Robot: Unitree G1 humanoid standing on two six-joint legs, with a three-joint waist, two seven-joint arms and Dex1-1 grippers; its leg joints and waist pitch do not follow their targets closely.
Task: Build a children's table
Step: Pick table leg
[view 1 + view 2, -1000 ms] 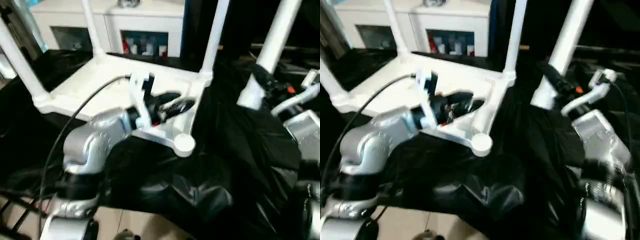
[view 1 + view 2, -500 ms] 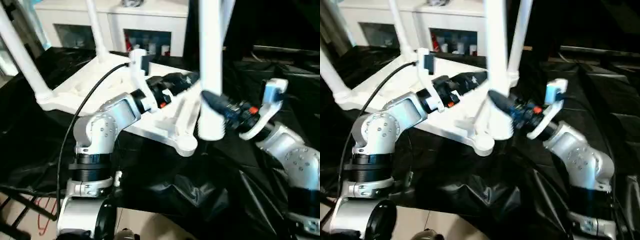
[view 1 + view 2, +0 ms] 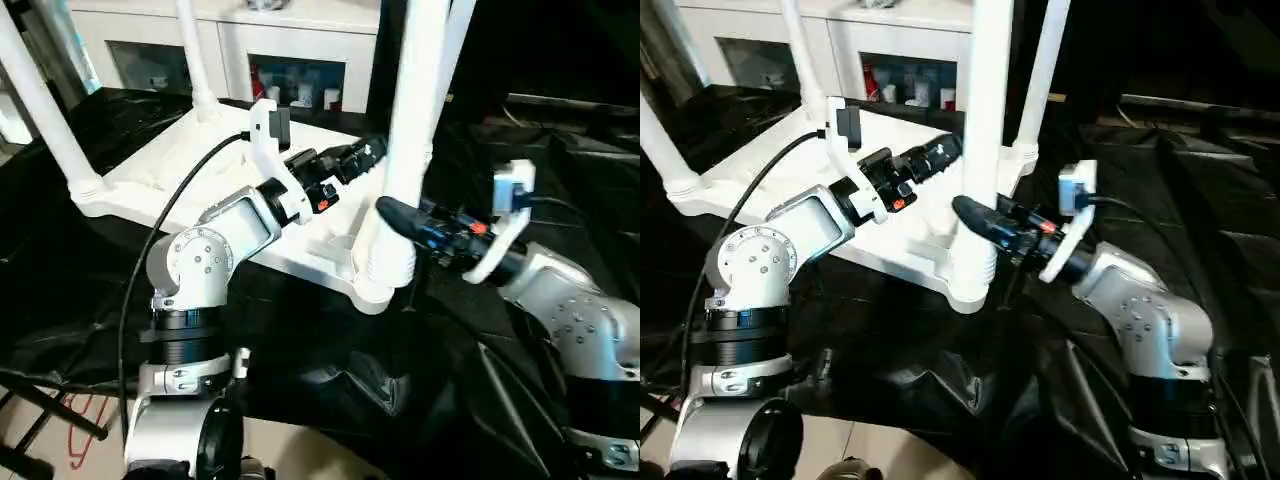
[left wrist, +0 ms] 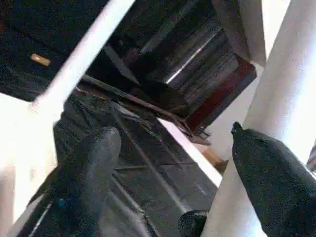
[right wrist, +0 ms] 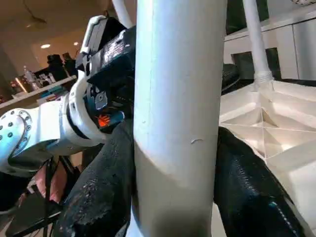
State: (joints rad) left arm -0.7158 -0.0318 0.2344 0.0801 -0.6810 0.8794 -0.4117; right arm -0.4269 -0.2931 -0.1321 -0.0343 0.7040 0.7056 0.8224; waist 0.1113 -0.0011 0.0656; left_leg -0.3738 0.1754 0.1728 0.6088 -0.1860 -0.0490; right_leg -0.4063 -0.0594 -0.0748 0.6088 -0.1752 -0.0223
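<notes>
Here the table [image 3: 180, 165] lies upside down on the black-draped tabletop [image 3: 500, 340], three legs already up, and the right end effector [image 3: 392, 215] is clamped on the fourth leg [image 3: 408, 110] low down, just above the near corner socket [image 3: 372, 292]. The left end effector [image 3: 368, 152] hangs spread and empty beside that leg. The leg looks light, stiff and slick, so a low grip near the socket seems best against slipping or tilting.

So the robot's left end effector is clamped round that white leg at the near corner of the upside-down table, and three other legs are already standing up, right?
Not quite: the right end effector is clamped round the leg, as the right wrist view shows. The left end effector is open beside it. The table top does lie upside down with three other legs standing.
</notes>
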